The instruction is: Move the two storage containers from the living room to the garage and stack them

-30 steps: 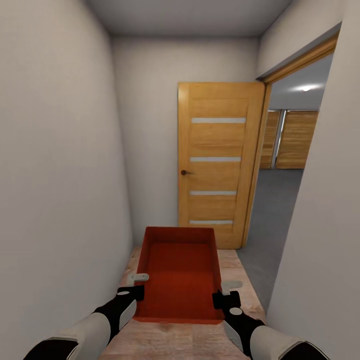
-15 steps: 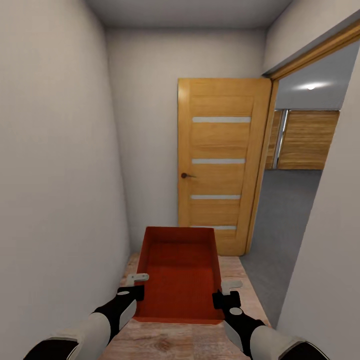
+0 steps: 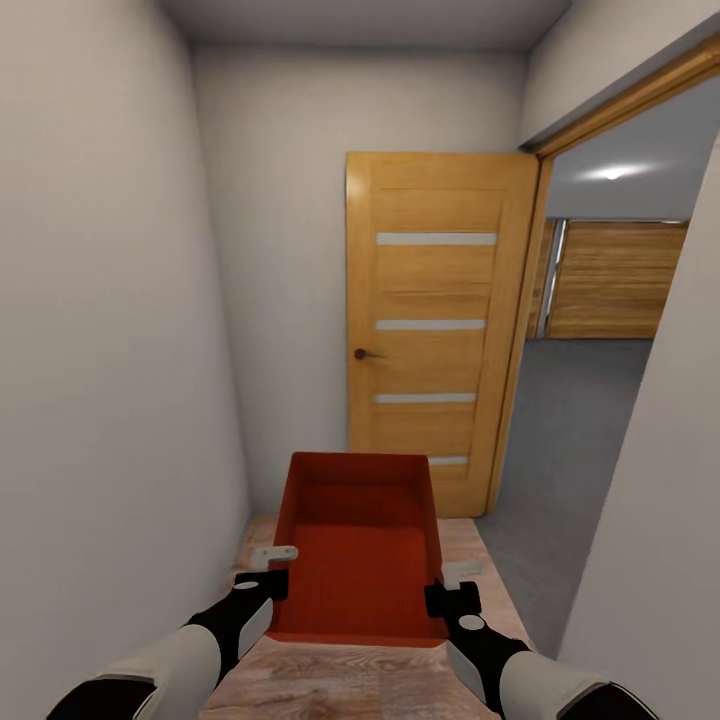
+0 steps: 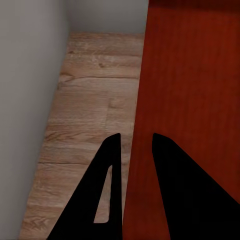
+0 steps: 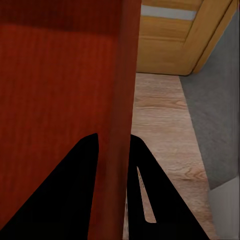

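Observation:
I hold one orange-red storage container level in front of me, above the hallway's wood-plank floor. My left gripper is shut on its left wall, one finger inside and one outside. My right gripper is shut on its right wall in the same way. The left wrist view has my left gripper straddling the container's wall. In the right wrist view my right gripper clamps the container's rim. Through the doorway on the right lies the garage with its dark grey floor. The living room is out of view.
I am in a narrow corridor with off-white walls close on the left and straight ahead. An open wooden door stands against the end wall beside the doorway. A white wall edge juts in at the near right.
The view has moved forward down the corridor, so the door and doorway look larger and nearer. The container stays in the same place between both grippers.

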Robot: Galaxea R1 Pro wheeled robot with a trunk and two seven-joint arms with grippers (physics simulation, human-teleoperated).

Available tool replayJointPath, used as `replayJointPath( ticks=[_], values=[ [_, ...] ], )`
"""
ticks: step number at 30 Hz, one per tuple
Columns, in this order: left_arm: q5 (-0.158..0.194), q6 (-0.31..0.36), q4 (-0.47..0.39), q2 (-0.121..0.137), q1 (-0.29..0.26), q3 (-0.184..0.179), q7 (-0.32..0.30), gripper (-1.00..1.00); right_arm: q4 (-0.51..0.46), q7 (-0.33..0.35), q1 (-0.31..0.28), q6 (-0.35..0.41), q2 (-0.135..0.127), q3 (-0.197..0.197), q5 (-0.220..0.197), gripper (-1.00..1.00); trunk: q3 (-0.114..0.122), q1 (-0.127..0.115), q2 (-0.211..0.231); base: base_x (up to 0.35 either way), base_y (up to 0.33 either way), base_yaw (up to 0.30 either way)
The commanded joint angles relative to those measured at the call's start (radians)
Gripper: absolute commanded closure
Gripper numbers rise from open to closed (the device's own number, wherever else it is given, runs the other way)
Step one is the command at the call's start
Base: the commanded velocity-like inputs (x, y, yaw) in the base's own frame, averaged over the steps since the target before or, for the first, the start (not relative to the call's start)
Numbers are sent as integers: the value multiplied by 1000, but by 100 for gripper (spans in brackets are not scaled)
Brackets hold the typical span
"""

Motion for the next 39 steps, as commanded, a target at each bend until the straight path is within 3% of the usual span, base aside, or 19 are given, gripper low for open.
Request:
replayJointPath(
  ticks=[1,16,39],
  values=[
    [-10,3,-4,3,0,5,11,100,-2,1,-2,-1,1,-78,2,100,-2,0,-2,7,0,-245],
    [-9,3,-6,3,0,5,11,100,-1,1,-2,-1,1,-78,2,100,-2,0,-2,11,5,-274],
    [-9,3,-6,3,0,5,11,100,-1,1,-2,-1,1,-78,2,100,-2,0,-2,238,207,-280]
  ],
)
